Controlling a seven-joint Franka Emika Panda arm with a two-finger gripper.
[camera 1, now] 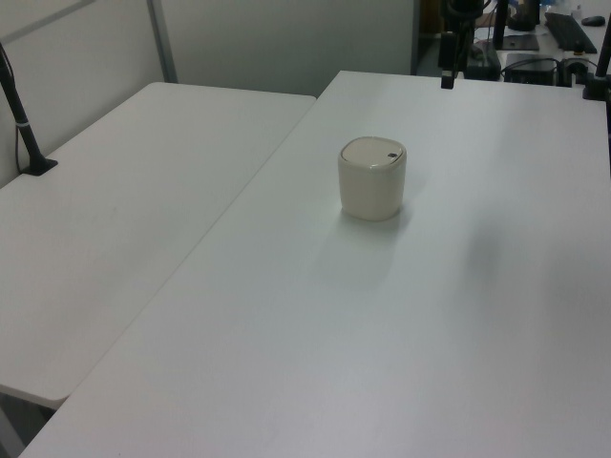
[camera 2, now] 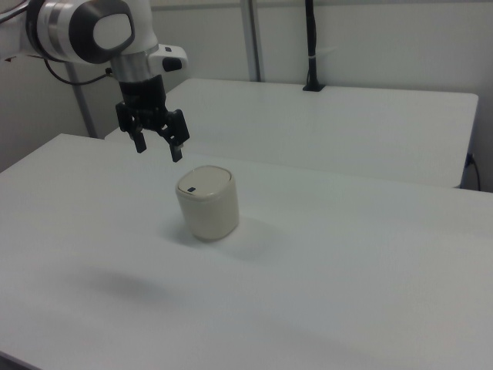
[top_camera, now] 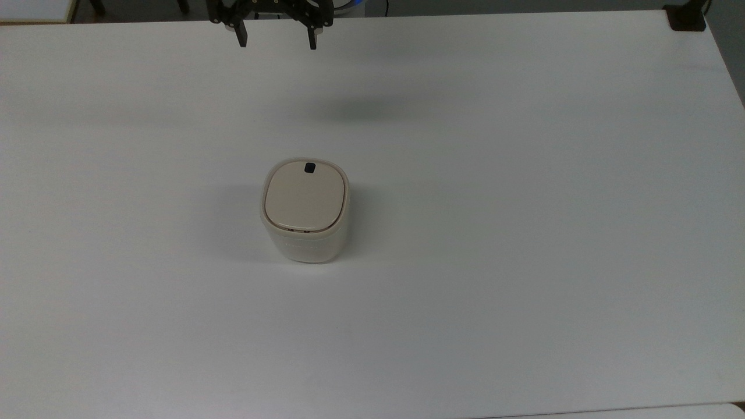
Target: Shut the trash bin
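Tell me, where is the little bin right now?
The bin stands near the middle of the white table in the top view, lid shut, with the open end effector apart above it.

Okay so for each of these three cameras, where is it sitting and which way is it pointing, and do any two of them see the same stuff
Top view: high above, looking steeply down at the white table and the shut trash bin; the open gripper shows at the upper edge.
Left view: raised, off one table end, looking along it at the trash bin; one dark finger hangs far behind.
Right view: lower, from the opposite side, facing the trash bin; the arm and gripper show.
Shared: all three see the bin's black button; left and right views share the neighbouring table.
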